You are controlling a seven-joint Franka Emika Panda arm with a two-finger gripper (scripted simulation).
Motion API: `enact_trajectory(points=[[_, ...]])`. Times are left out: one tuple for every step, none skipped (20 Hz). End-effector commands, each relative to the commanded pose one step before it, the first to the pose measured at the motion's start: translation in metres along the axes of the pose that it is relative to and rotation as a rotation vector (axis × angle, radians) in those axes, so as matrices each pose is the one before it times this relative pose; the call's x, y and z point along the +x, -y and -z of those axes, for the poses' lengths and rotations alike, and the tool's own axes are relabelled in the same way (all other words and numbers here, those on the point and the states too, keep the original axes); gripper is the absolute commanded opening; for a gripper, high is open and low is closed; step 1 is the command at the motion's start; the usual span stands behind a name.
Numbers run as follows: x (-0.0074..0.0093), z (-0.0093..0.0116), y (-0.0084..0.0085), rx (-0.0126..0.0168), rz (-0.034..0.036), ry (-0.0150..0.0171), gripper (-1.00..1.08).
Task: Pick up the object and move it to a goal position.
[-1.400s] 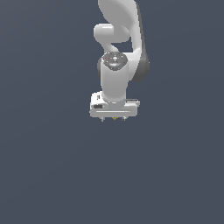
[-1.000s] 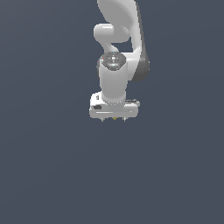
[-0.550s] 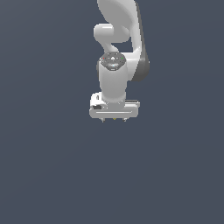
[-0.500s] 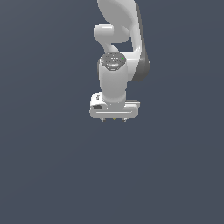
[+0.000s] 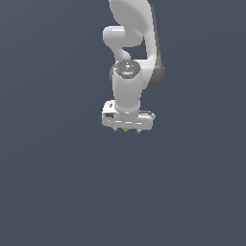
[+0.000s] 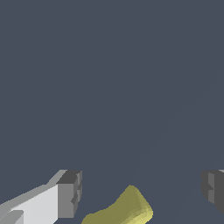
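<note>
Now the arm has shifted slightly right and turned a little, putting the yellow block between the jaws. They stand wide, apart from it, and shifting right and turning the hand looks next.

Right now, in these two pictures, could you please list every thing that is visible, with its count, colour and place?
yellow block: one, matte yellow, between the two fingers in the wrist view with a gap on each side; in the exterior view only a small yellow spot under the hand.
ground: one plain dark blue-grey surface, filling the background of both views.
arm: one, white with grey joints, coming down from the top of the exterior view.
gripper: one, white body with dark grey fingers, jaws apart, pointing down around the block.
</note>
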State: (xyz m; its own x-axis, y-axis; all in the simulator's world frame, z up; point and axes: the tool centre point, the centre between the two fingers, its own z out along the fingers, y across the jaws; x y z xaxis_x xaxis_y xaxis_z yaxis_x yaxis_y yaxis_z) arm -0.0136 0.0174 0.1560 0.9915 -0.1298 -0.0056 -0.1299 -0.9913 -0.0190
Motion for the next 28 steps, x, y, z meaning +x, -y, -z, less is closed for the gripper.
enact_trajectory(points=[[-0.00638, -0.0049, 0.0022, -0.00081, -0.04654, 0.00007, 1.0], [-0.00296, -0.00218, 0.00077, -0.00037, -0.0213, -0.00004, 1.0], [-0.00317, -0.00228, 0.00072, -0.00039, -0.02254, -0.00006, 1.0], [-0.00337, -0.00237, 0.00063, -0.00041, -0.02372, -0.00008, 1.0], [-0.00347, -0.00239, 0.00054, -0.00042, -0.02414, -0.0001, 1.0], [-0.0035, -0.00237, 0.00041, -0.00042, -0.02418, -0.00012, 1.0], [-0.00353, -0.00235, 0.00028, -0.00042, -0.02421, -0.00014, 1.0], [-0.00356, -0.00232, 0.00016, -0.00042, -0.02423, -0.00016, 1.0], [-0.00358, -0.0023, 0.00003, -0.00042, -0.02426, -0.00017, 1.0], [-0.0036, -0.00227, -0.00009, -0.00041, -0.02427, -0.00019, 1.0], [-0.00361, -0.00225, -0.00023, -0.00041, -0.02431, -0.00021, 1.0], [-0.00362, -0.00222, -0.00035, -0.00041, -0.02432, -0.00023, 1.0], [-0.00362, -0.0022, -0.00048, -0.0004, -0.02435, -0.00025, 1.0], [-0.00362, -0.00217, -0.00061, -0.0004, -0.02438, -0.00027, 1.0], [-0.00361, -0.00215, -0.00074, -0.00039, -0.02439, -0.00029, 1.0], [-0.0036, -0.00212, -0.00087, -0.00039, -0.02442, -0.00031, 1.0], [-0.00359, -0.0021, -0.00099, -0.00038, -0.02443, -0.00033, 1.0], [-0.00357, -0.00207, -0.00113, -0.00038, -0.02446, -0.00035, 1.0], [-0.00355, -0.00204, -0.00125, -0.00037, -0.02448, -0.00036, 1.0], [-0.00352, -0.00202, -0.00138, -0.00036, -0.02449, -0.00038, 1.0], [-0.00349, -0.00199, -0.00151, -0.00035, -0.02452, -0.0004, 1.0], [-0.00345, -0.00197, -0.00163, -0.00035, -0.02453, -0.00042, 1.0], [-0.00341, -0.00194, -0.00176, -0.00034, -0.02455, -0.00044, 1.0], [-0.00337, -0.00191, -0.00188, -0.00033, -0.02456, -0.00045, 1.0], [-0.00332, -0.00189, -0.002, -0.00032, -0.02458, -0.00047, 1.0], [-0.00327, -0.00186, -0.00211, -0.00031, -0.02459, -0.00049, 1.0], [-0.00321, -0.00183, -0.00223, -0.0003, -0.02461, -0.00051, 1.0], [-0.00313, -0.00179, -0.00234, -0.00028, -0.02449, -0.00052, 1.0]])
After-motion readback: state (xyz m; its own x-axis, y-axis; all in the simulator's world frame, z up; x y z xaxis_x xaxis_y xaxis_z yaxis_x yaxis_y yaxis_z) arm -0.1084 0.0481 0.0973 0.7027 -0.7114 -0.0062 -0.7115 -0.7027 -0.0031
